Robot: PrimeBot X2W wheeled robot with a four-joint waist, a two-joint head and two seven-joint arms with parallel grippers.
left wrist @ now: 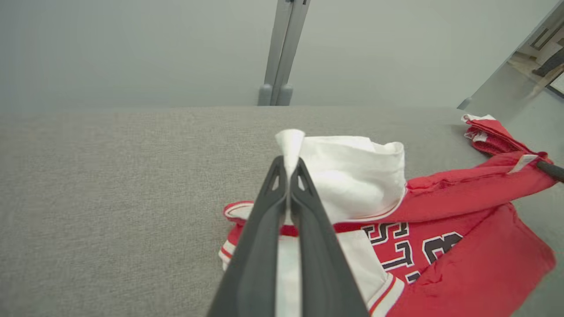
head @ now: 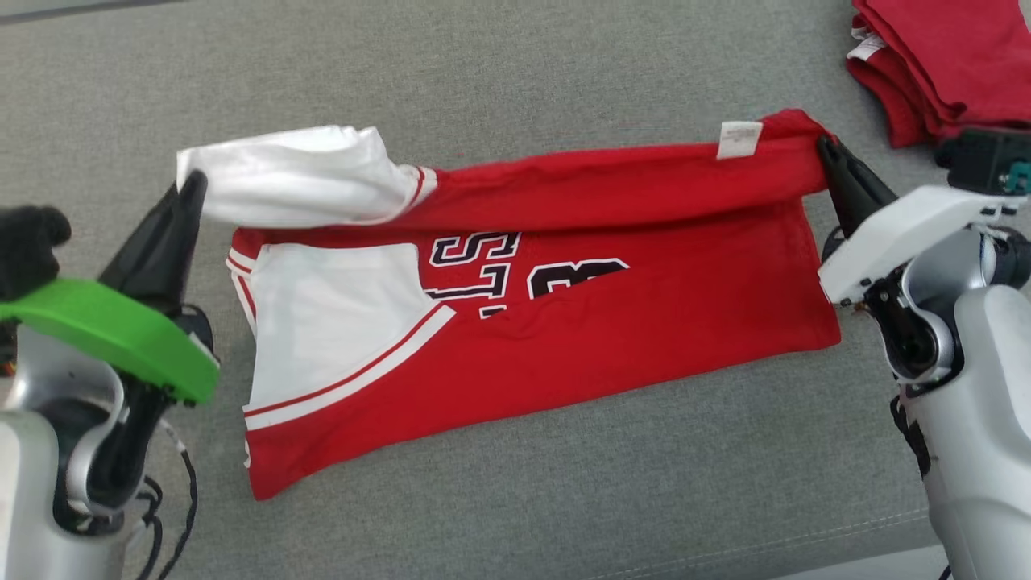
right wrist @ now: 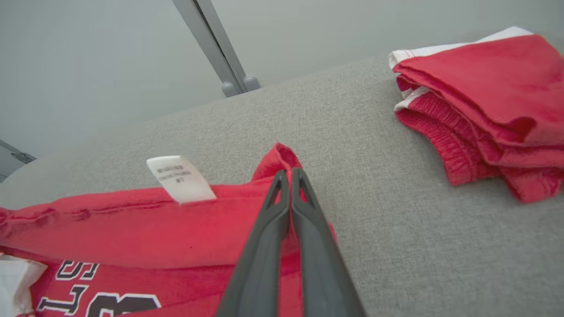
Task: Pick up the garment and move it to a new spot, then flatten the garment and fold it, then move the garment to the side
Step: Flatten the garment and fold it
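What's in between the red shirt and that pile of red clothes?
Between the shirt and the pile, just bare grey cushion, in the right wrist view.

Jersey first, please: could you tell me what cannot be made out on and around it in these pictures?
- Lettering: in the head view its lower part is covered by the folded-over edge of the jersey; the right wrist view's bottom edge cuts it off.
- Tag: right wrist view, print too small and blurred to read.
- Red stack: cut off by the head view's top and right edges; number of pieces unclear.
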